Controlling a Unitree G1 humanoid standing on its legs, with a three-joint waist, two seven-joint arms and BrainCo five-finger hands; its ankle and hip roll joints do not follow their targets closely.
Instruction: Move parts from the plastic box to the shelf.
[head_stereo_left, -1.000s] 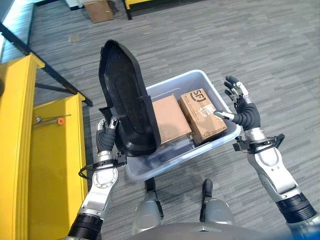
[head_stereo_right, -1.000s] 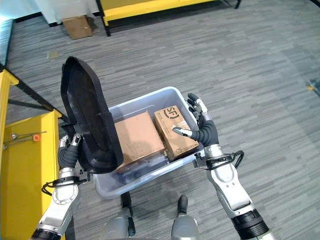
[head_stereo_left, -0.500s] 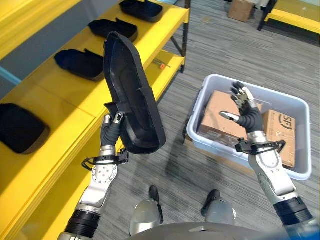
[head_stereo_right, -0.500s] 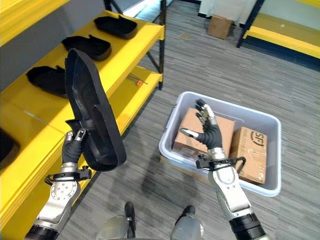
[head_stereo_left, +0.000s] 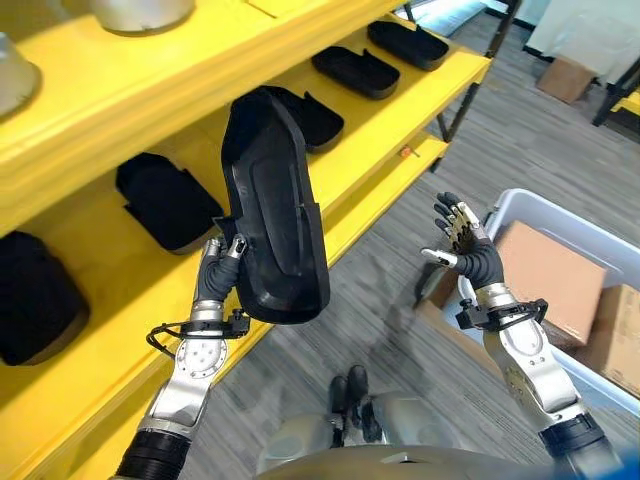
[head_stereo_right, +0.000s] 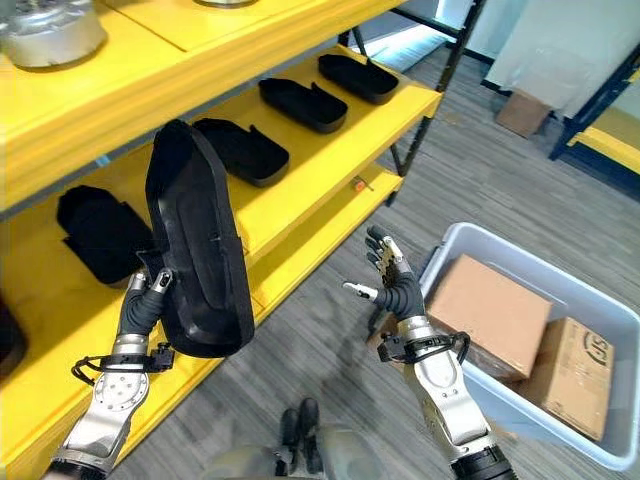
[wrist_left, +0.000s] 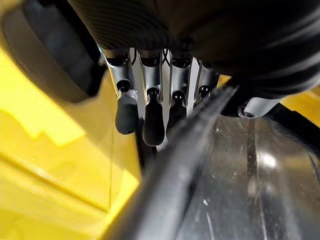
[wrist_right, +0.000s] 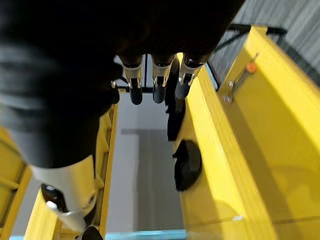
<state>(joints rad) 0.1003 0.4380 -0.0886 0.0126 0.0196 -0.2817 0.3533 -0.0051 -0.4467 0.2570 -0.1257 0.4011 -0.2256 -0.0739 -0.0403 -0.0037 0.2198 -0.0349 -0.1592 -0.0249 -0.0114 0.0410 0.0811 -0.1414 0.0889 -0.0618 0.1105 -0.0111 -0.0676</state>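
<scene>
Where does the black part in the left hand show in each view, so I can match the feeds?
Left eye view: black part upright, left of centre, left hand gripping its lower edge.
Right eye view: black part, left of centre.
Left wrist view: its rim runs diagonally past the fingers.
Right wrist view: I cannot pick it out.
Shared landmark: yellow shelf.

Bare shelf (head_stereo_right: 300, 215) stretch between black parts (head_stereo_right: 240, 150); upper shelf board (head_stereo_right: 150, 75) overhangs.
</scene>
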